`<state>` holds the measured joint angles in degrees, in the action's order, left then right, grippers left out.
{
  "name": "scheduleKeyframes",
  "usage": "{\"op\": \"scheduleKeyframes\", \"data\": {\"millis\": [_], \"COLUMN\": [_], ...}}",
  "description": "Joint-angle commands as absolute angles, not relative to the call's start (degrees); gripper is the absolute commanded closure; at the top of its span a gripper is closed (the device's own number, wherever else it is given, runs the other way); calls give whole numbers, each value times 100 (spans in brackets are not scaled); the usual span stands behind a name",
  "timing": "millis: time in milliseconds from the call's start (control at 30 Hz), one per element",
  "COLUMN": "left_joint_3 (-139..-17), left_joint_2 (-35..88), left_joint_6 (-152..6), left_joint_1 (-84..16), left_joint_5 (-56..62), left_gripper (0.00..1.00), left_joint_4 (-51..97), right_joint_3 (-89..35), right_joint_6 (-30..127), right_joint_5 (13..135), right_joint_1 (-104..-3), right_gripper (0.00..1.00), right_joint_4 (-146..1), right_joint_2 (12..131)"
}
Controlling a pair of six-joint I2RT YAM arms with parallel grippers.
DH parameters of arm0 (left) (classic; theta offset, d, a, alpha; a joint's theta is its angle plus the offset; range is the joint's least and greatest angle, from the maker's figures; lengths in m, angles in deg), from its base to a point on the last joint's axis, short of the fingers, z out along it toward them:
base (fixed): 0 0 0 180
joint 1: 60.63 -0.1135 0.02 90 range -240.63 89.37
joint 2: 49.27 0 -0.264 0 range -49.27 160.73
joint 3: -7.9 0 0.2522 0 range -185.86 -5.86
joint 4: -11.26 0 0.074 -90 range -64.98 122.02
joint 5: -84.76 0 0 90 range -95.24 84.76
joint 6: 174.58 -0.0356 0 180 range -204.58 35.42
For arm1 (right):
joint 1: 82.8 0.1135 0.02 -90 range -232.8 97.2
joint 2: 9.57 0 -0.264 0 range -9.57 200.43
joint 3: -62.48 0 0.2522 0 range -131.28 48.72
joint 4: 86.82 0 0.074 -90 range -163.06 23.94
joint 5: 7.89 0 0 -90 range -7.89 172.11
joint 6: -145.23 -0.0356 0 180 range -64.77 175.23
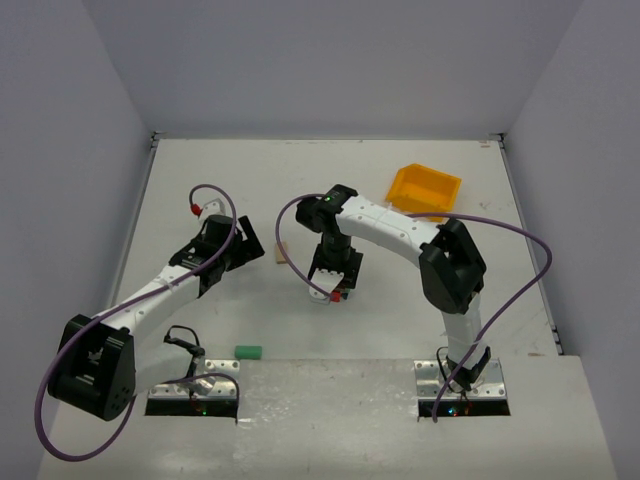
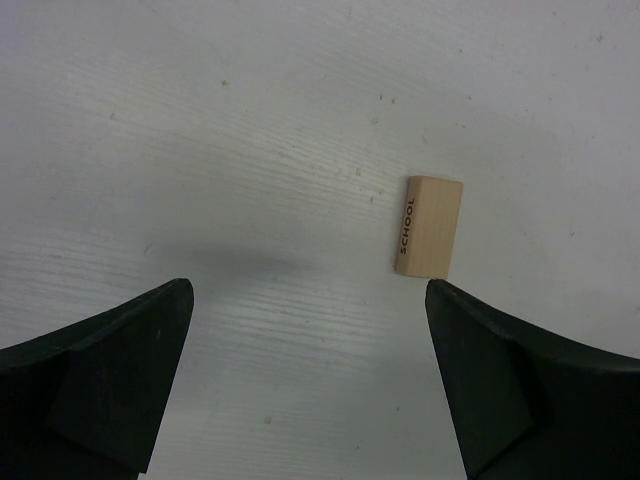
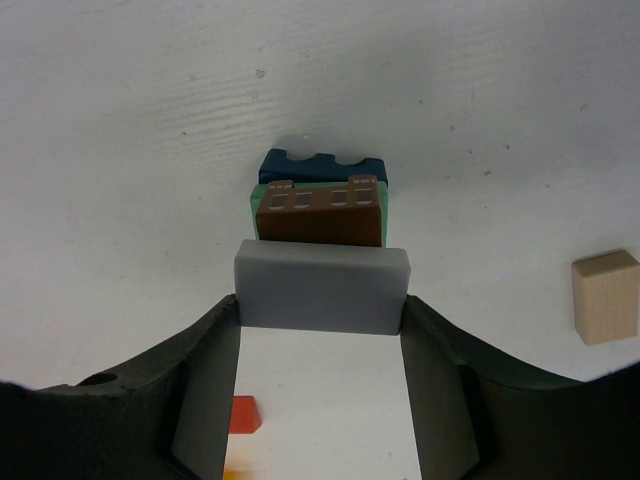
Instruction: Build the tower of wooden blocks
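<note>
1. Gripping a grey block (image 3: pixel 322 287) by both ends, the right gripper (image 3: pixel 320 310) has its fingertips clamped on it, and the block hides the near foot of the wood block tower (image 3: pixel 320 200) just beyond.
2. Of the tower I see a brown-red top, green beneath and blue at the far side. Whether grey touches it, I cannot tell.
3. Back between the fingers a small red block (image 3: pixel 245 414) peeks out, half cut off.
4. Off to the gripper's side sits a tan block (image 3: pixel 605 297), apart from the tower.
5. Left gripper (image 2: pixel 308 290): jaws wide apart, nothing held, and a tan block (image 2: pixel 430 227) printed SCHOOL lies flat just ahead of one fingertip.
6. Yellow bin (image 1: pixel 425 190): well beyond the right gripper, its inside too small to make out.
</note>
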<state>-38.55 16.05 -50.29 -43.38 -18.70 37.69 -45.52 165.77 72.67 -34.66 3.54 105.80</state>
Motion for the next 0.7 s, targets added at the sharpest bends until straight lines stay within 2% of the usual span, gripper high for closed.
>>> {"op": "scheduleKeyframes", "data": {"millis": [0, 667], "left_joint_3": [-4090, -4086], "left_joint_2": [1603, 1603], "left_joint_6": [-5100, -5091], "left_joint_1": [-4332, -4332], "left_joint_5": [-1893, -1887], "left_gripper": [0, 0], "left_joint_4": [3589, 3607], "right_joint_3": [-4770, -4886], "right_joint_6": [16497, 16252], "right_joint_5": [7329, 7270], "right_joint_1": [-3438, -3446], "right_gripper": [43, 43], "right_joint_4": [1342, 1340], "right_joint_2": [10616, 10627]}}
